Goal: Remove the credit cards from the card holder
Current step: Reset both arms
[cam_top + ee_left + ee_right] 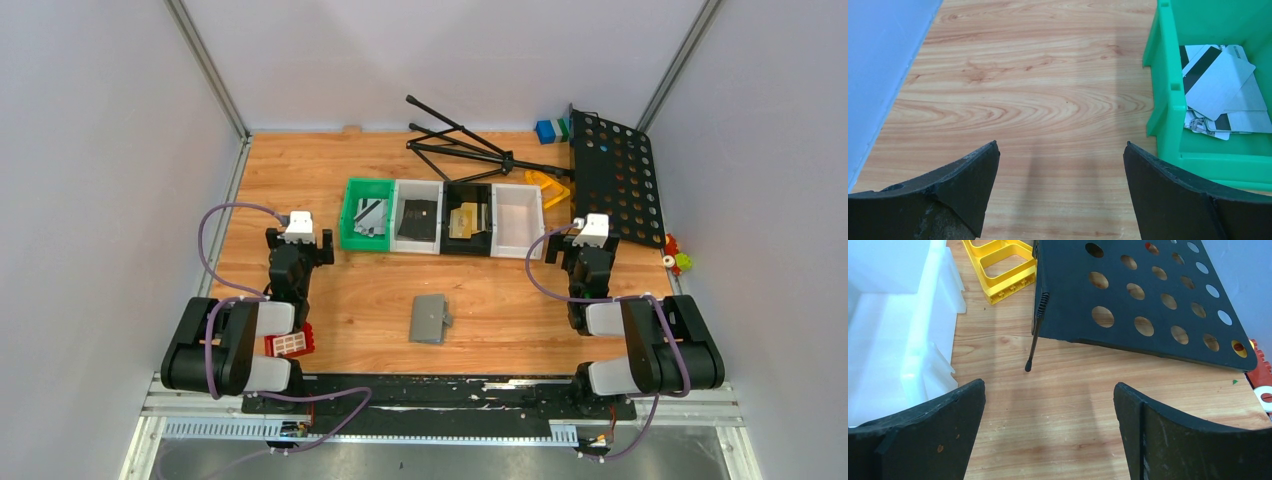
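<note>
the card holder (430, 319) lies flat on the wooden surface (360, 290), between the two arms and on the near side of the row of trays (519, 186), apart from it. the credit cards (1220, 82) sit in the trays: silvery-grey ones in the green tray (1168, 95), a black one in the white tray (418, 185) next to it, and a gold one in the black tray (468, 250). the left hand (1060, 150) hangs released over bare wood beside the green tray, grasping nothing. the right hand (1049, 385) is likewise spread wide and empty, near a perforated black panel (1148, 300).
</note>
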### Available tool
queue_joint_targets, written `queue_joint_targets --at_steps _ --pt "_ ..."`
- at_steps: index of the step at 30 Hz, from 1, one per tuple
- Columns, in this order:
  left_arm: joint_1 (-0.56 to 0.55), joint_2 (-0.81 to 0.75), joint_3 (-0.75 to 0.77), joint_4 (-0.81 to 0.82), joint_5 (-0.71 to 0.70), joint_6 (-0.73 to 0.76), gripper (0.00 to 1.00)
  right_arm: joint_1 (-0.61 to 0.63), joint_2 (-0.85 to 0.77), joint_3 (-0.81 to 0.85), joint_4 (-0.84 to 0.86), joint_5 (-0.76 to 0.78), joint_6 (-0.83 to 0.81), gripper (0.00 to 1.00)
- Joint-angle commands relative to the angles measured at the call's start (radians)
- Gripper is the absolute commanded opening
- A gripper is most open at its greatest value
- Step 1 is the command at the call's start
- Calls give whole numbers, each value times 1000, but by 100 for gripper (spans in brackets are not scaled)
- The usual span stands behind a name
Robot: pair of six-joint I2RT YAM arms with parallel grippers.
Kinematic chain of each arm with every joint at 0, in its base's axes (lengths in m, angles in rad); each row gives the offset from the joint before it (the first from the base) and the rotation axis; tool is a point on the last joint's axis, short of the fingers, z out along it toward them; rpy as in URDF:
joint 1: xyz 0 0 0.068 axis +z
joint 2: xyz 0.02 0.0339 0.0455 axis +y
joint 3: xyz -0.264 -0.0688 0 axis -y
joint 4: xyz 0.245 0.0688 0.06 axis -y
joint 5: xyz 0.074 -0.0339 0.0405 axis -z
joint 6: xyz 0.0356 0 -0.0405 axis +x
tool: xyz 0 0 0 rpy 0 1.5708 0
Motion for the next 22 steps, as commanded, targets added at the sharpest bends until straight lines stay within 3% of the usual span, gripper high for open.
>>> queue_joint_targets --at_steps 1,22 --pt "7 4 -3 76 -12 11 100 -6 -9 33 43 -29 -15 100" --pt "7 5 0 74 -10 12 100 -5 -11 32 44 -28 -16 100"
